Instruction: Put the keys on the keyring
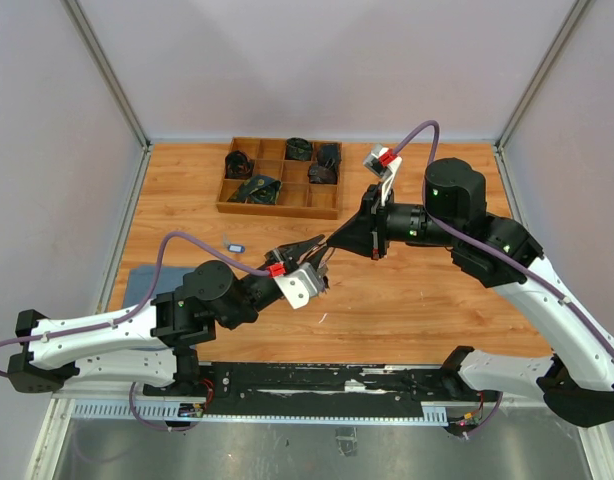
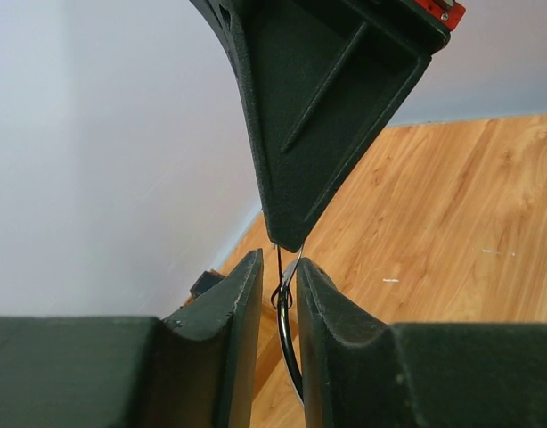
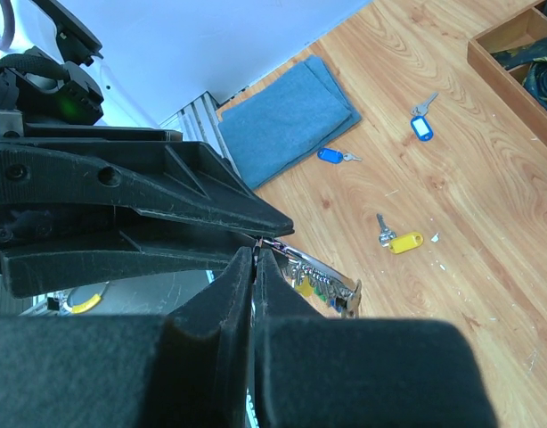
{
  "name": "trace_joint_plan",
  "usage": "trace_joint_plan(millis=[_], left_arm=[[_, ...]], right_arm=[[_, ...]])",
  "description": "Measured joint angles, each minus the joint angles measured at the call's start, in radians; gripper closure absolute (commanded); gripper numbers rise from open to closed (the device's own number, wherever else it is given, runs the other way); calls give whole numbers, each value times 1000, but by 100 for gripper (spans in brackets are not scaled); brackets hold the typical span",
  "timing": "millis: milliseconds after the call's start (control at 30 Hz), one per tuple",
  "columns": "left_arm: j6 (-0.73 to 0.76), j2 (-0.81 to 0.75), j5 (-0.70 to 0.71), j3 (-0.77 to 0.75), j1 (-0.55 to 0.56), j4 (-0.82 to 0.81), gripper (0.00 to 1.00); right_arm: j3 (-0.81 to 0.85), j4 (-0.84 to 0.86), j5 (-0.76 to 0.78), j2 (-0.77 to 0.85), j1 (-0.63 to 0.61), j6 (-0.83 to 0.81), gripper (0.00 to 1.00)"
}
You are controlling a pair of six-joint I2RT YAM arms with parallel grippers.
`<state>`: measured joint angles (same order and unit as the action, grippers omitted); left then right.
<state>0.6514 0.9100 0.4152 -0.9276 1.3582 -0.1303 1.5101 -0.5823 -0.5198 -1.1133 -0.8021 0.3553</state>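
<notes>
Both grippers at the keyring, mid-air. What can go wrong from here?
1. The left gripper stands slightly open around the keyring, so only the right gripper's tip pinch holds it; with keys hanging below, it may slip or twist.
2. The yellow key lies flat on the wood table; picking it up may skid it.

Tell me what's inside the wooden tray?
Dark bundles fill several compartments of the wooden tray; other compartments show bare wood. Whatever lies under the bundles is covered, and they're too small to identify.
</notes>
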Motion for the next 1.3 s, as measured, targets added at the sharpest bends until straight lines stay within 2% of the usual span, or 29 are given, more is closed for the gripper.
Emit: trace_joint_plan(millis=[300, 400, 567, 733, 867, 1300], left_arm=[[0, 2, -5, -2, 4, 5, 96], [0, 2, -5, -2, 5, 5, 99], [0, 2, -5, -2, 6, 3, 99], [0, 2, -5, -2, 6, 3, 84], [0, 2, -2, -2, 6, 0, 77], [0, 1, 13, -2, 6, -8, 74]], right_arm=[[0, 2, -4, 0, 0, 4, 99], [0, 2, -3, 1, 0, 4, 99], [0, 1, -3, 3, 0, 3, 99], [0, 1, -3, 3, 0, 3, 99], [0, 1, -3, 3, 0, 3, 99], [0, 0, -4, 5, 0, 3, 99]])
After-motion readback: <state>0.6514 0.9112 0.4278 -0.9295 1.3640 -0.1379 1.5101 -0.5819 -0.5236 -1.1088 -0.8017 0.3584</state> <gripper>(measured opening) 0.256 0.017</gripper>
